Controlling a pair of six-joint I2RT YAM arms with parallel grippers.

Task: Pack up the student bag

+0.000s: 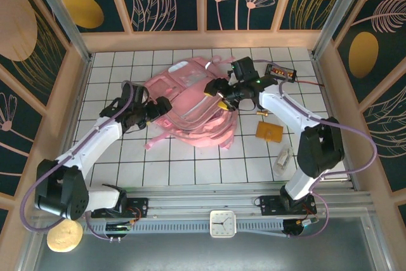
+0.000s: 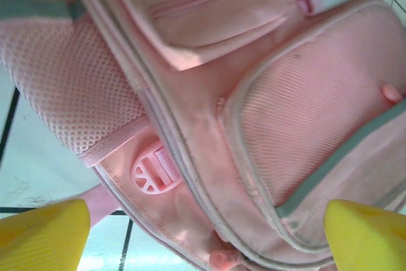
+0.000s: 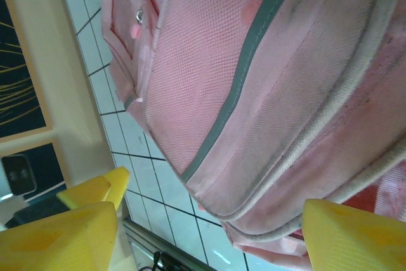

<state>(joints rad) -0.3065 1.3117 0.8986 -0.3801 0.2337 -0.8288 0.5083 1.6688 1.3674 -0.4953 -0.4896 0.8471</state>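
The student bag [image 1: 190,103], a large soft pink backpack, lies flat in the middle of the tiled table. My left gripper [image 1: 155,111] hovers at its left edge, and my right gripper [image 1: 219,96] is over its upper right part. In the left wrist view the left gripper [image 2: 203,239] is open, its yellow fingers [image 2: 44,236] wide apart over the bag's seam and a pink strap buckle [image 2: 151,172]. In the right wrist view the right gripper [image 3: 209,236] is open too, its fingers [image 3: 355,236] either side of the bag's piped edge [image 3: 279,201]. Neither holds anything.
To the right of the bag lie a small dark calculator [image 1: 281,72], a small gold item [image 1: 262,113], an orange-brown flat piece [image 1: 268,132] and a pale clear item [image 1: 283,160]. A white clock [image 1: 222,223] sits on the near rail. Wooden walls enclose the table.
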